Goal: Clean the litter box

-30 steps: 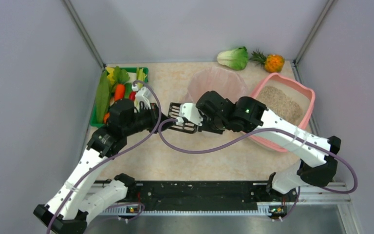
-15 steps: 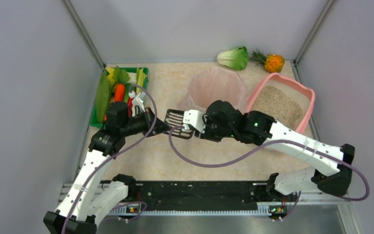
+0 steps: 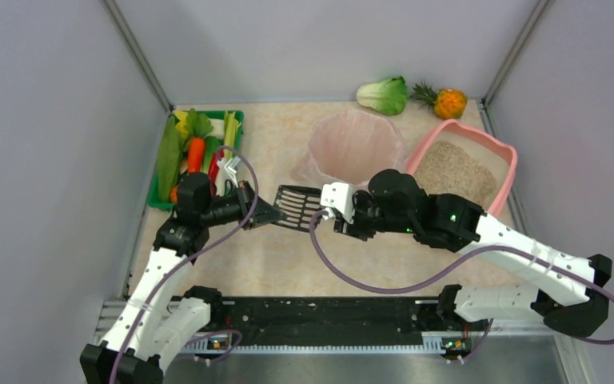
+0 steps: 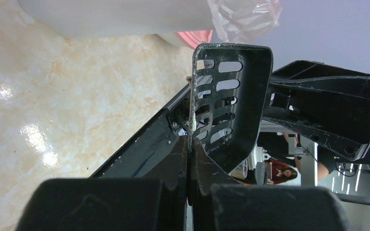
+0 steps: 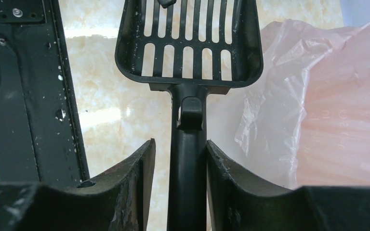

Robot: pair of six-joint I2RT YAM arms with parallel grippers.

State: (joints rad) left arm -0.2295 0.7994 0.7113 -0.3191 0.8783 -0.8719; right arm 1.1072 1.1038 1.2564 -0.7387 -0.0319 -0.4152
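The pink litter box (image 3: 508,154) with beige granules sits at the far right. A black slotted scoop (image 3: 297,206) hangs over the table between both grippers. My left gripper (image 3: 261,214) is shut on the scoop's front rim, which shows edge-on in the left wrist view (image 4: 231,96) between the closed fingertips (image 4: 190,144). My right gripper (image 3: 332,210) straddles the scoop's handle (image 5: 188,159). Its jaws are parted, with a gap on one side and the other finger (image 5: 221,168) against the handle (image 5: 179,144).
A white bin with a pink liner (image 3: 356,144) stands just behind the scoop, left of the litter box. A green vegetable tray (image 3: 236,114) is at the far left. A bok choy (image 3: 384,94) and a pineapple (image 3: 446,102) lie at the back wall.
The right arm carried the scoop left and toward the near edge, away from the bin. The left gripper drew back slightly and now pinches the scoop's front rim.
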